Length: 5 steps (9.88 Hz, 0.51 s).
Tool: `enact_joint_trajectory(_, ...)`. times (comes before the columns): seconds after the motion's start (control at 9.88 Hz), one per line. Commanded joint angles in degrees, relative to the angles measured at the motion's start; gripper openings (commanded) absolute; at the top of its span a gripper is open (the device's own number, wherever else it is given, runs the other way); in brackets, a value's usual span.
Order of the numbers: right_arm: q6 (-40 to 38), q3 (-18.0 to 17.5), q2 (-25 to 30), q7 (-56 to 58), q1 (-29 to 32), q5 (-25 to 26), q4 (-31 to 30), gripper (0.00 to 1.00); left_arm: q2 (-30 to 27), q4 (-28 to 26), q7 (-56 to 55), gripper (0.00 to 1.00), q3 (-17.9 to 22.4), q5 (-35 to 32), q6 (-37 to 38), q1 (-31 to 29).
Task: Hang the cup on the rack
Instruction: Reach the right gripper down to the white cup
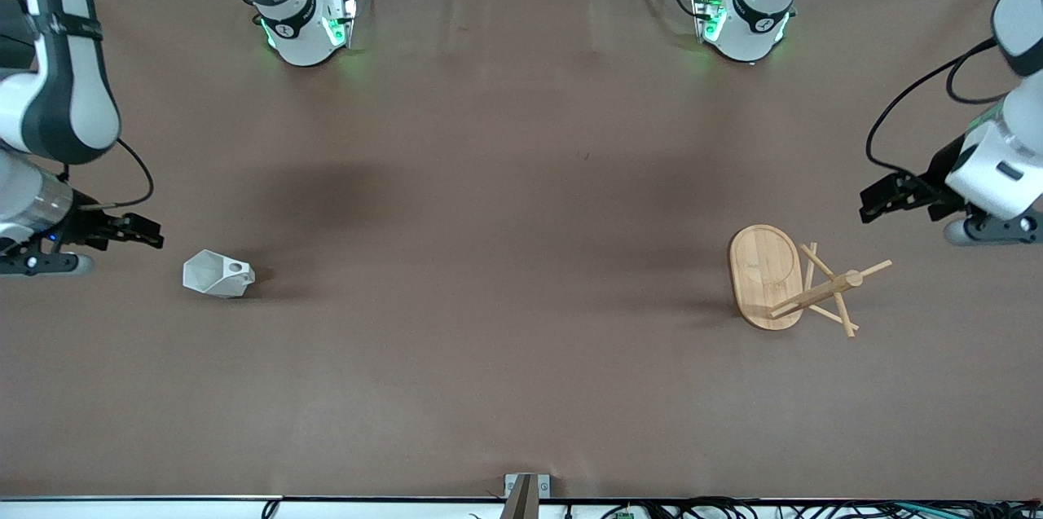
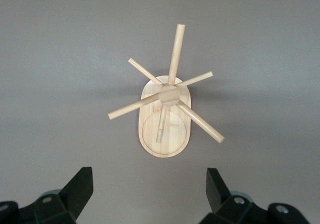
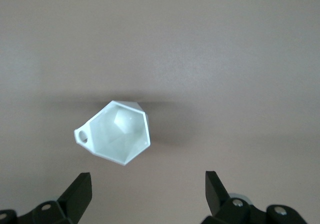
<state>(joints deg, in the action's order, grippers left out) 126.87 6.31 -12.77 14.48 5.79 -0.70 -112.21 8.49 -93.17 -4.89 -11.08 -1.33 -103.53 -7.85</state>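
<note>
1. I see the cup (image 1: 217,274) (image 3: 116,131) on the counter (image 1: 505,258) near the right arm's end.
2. The rack (image 1: 786,280) (image 2: 166,111) stands near the left arm's end.
3. My right tool (image 1: 138,231) (image 3: 148,194), spread wide, hovers over the counter beside the cup.
4. My left tool (image 1: 884,199) (image 2: 150,189), also wide, hangs near the rack, partly cut off.

We see the surface (image 1: 505,217) bare across its whole middle, so a pincer could pass freely between the cup (image 1: 217,274) near the right arm's end and the rack (image 1: 786,283) near the left arm's end, the two lying well apart. Around the rack, its thin pegs (image 2: 176,54) splay outward on every side above the oval base (image 2: 165,129). The cup stands alone with bare surface all round it.
</note>
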Motion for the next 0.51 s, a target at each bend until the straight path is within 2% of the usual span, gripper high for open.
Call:
enact_joint_trajectory(0.0, 6.35, -0.6, -0.83, 1.59, 0.62, 0.44, -4.42, 1.0, 1.62, -1.4, -0.82, 1.0, -0.35, -1.14, -1.5, -0.33)
enact_joint_trajectory(0.4, 13.21, -0.69, -6.29, 6.61, 1.5, 0.26, -4.51, 0.97, 2.15, -1.32, -0.91, 1.0, -0.78, -1.14, -1.5, 0.29)
